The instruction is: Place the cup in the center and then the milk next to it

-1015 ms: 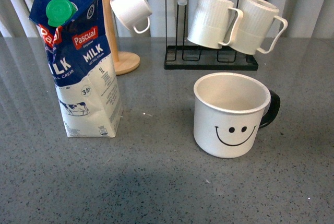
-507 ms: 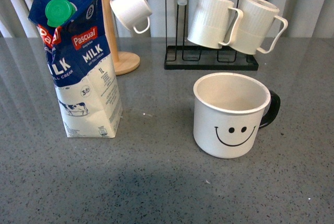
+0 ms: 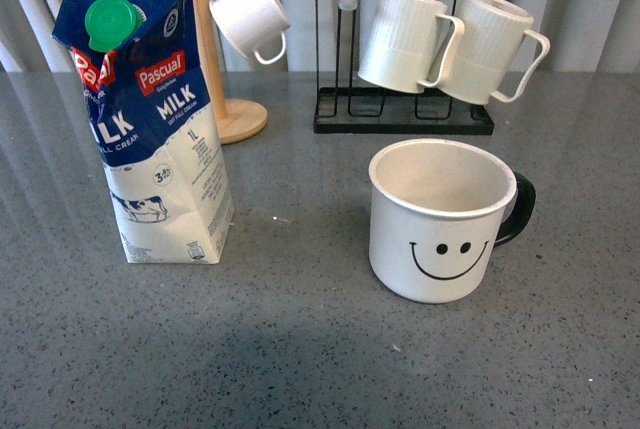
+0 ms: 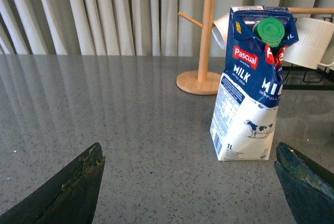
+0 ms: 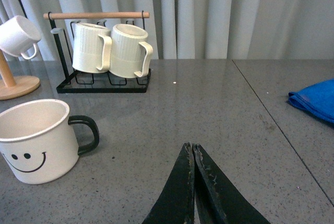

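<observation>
The cup [image 3: 441, 217], a wide white mug with a black smiley face and black handle, stands upright on the grey table right of the middle; it also shows in the right wrist view [image 5: 36, 139]. The milk [image 3: 148, 114], a blue and white Pascual carton with a green cap, stands upright at the left; it also shows in the left wrist view [image 4: 252, 80]. Neither gripper shows in the front view. My left gripper [image 4: 190, 153] is open and empty, short of the carton. My right gripper [image 5: 192, 146] is shut and empty, well off the handle side of the cup.
A black rack [image 3: 405, 109] with a wooden bar holds two ribbed cream mugs [image 3: 450, 44] at the back. A wooden mug tree [image 3: 215, 59] carries a small white cup [image 3: 250, 17] behind the carton. A blue cloth [image 5: 315, 101] lies on the adjoining table surface in the right wrist view.
</observation>
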